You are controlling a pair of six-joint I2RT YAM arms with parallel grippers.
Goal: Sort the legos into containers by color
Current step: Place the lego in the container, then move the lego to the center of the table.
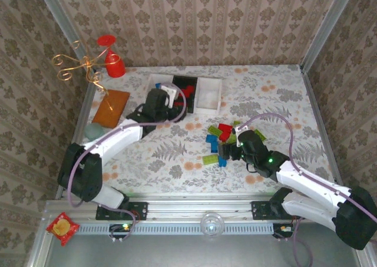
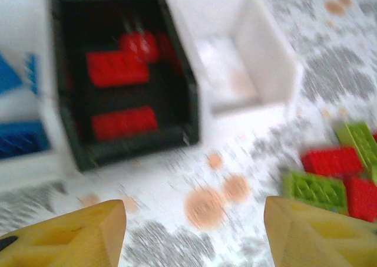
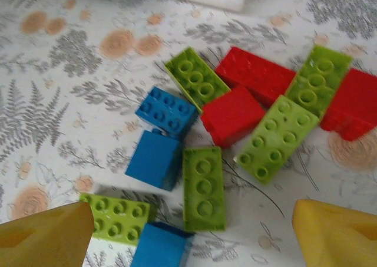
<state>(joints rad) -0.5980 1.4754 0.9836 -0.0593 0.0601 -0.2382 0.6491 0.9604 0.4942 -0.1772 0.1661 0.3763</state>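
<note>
The loose legos (image 1: 219, 140) lie in a pile right of centre, in red, blue and lime. My right gripper (image 1: 227, 152) hovers open over the pile. In the right wrist view, its yellow fingers (image 3: 47, 237) straddle a lime brick (image 3: 203, 187) and blue bricks (image 3: 156, 159); red bricks (image 3: 232, 114) lie beyond. My left gripper (image 1: 174, 109) is open and holds nothing, just in front of the bins, with bare cloth between its fingers (image 2: 65, 237). The black bin (image 2: 188, 102) holds red bricks (image 2: 116, 68). The left white bin (image 2: 47, 161) holds blue bricks (image 2: 20, 137). The right white bin (image 2: 277, 61) looks empty.
A red cup (image 1: 115, 65) and a gold wire ornament (image 1: 82, 63) stand at the back left. A flat orange-brown board (image 1: 111, 106) lies left of the bins. Patterned walls close in the table on three sides. The left wrist view is motion-blurred.
</note>
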